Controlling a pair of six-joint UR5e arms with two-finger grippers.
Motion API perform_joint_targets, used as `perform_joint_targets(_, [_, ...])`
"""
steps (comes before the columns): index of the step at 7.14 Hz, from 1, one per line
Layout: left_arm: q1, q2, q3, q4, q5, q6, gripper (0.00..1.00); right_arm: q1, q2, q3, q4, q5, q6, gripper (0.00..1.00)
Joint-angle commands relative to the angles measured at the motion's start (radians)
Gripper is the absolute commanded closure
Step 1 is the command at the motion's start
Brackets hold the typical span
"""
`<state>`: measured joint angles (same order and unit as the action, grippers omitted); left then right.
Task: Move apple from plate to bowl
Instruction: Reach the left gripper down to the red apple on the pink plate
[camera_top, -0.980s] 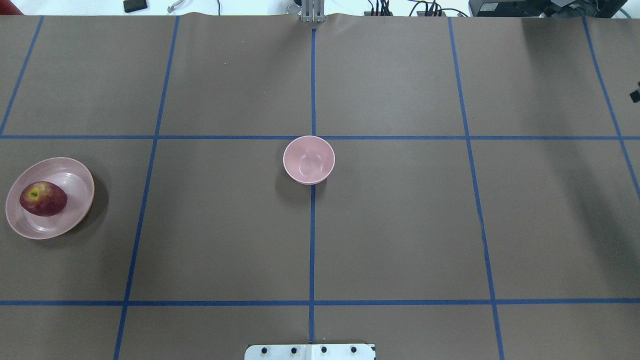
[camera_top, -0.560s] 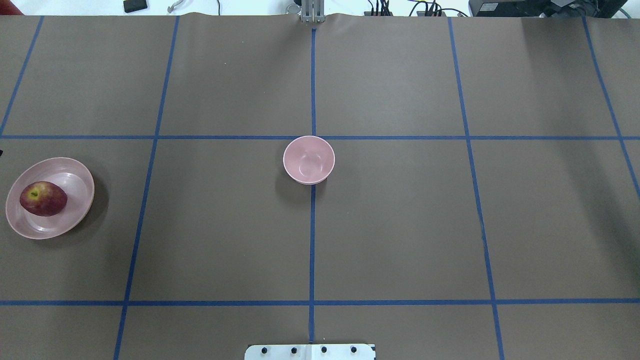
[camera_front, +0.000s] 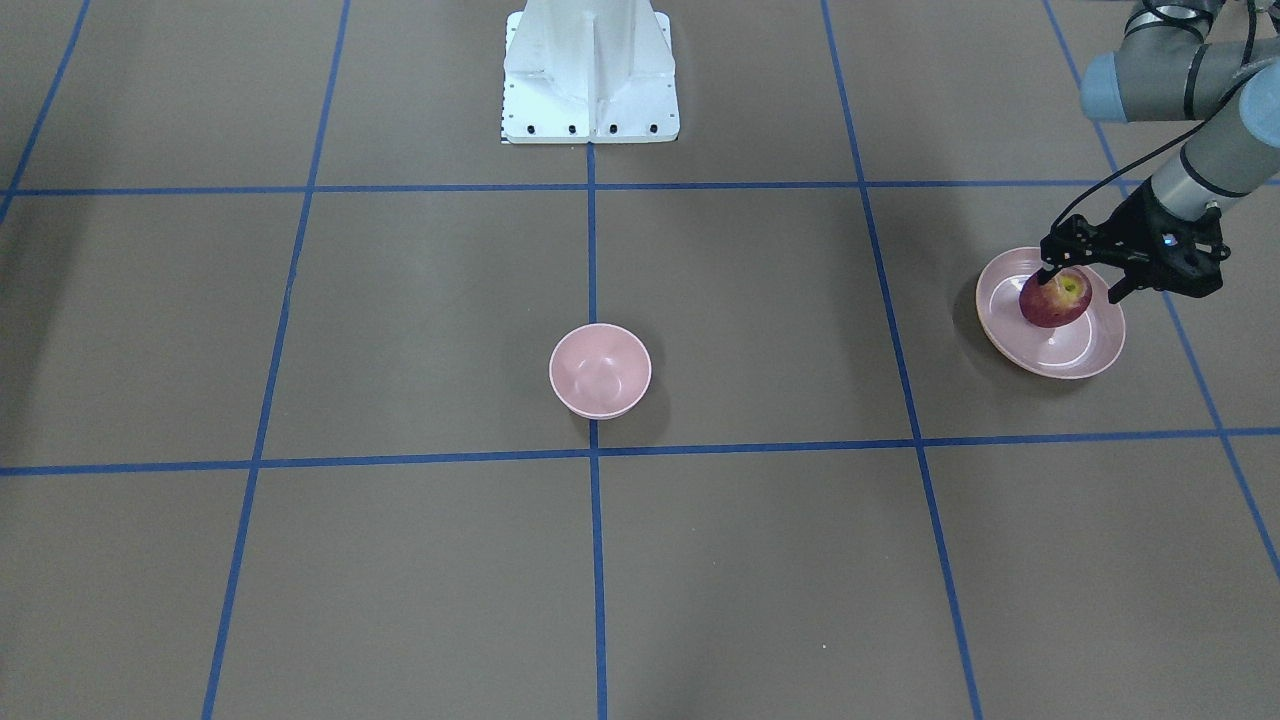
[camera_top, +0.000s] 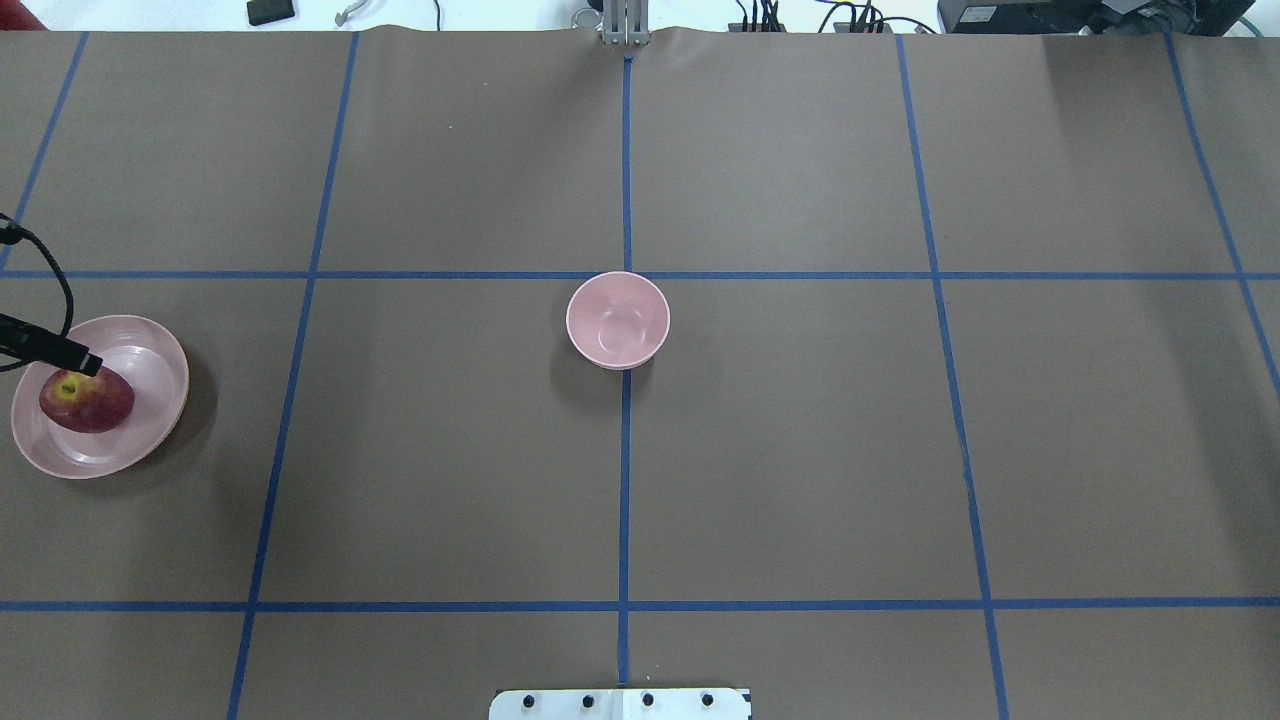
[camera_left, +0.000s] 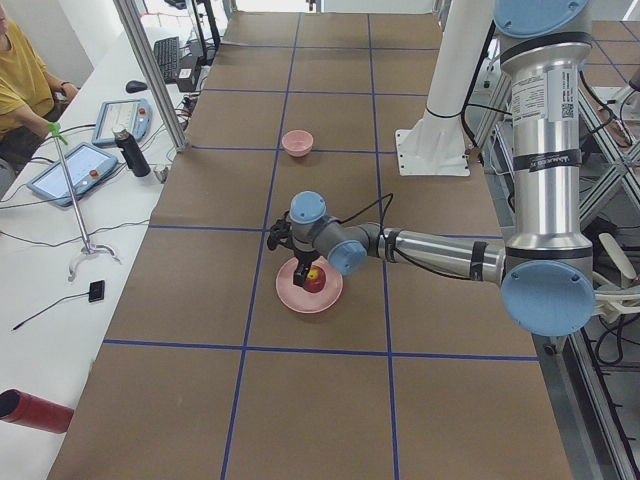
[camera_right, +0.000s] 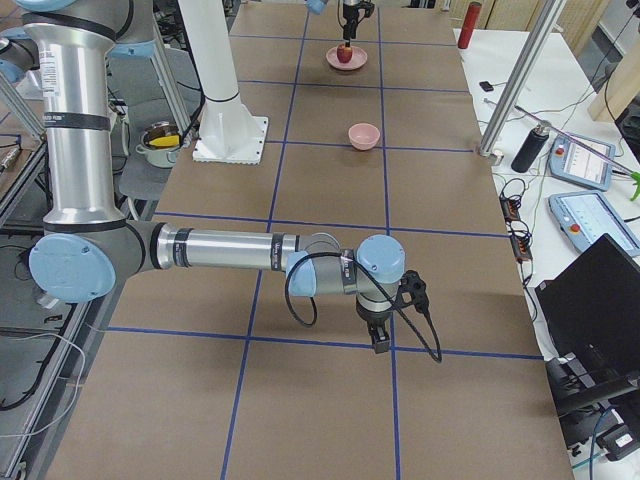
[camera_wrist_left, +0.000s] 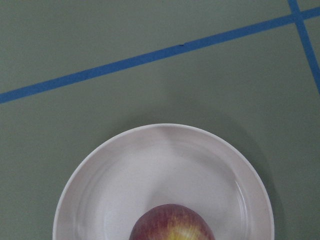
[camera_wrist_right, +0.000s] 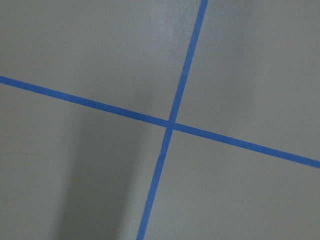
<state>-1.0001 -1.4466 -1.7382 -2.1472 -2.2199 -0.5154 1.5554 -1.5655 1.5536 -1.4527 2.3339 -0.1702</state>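
Front view: left gripper (camera_front: 1081, 284) spread wide over apple (camera_front: 1052, 303) on plate (camera_front: 1060, 358), gripping nothing; bowl (camera_front: 600, 372) well apart. Overhead: only one finger (camera_top: 62, 353) shows. Left wrist: apple's top at frame bottom. Right-side view: right gripper (camera_right: 379, 343), openness unreadable.

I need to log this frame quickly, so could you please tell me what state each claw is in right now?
Left claw: open over the apple, holding nothing.
Right claw: cannot be told from this side view.
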Motion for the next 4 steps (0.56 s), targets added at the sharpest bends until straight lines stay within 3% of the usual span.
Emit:
perform_joint_targets(1, [0.033, 0.015, 0.008, -0.023, 0.026, -0.020, 0.01, 0.000, -0.001, -0.001, 0.000, -0.001, 0.000, 0.00])
perform_joint_targets(4, [0.047, -0.001, 0.080, -0.080, 0.028, -0.020, 0.02, 0.000, -0.001, 0.000, 0.000, -0.002, 0.001, 0.00])
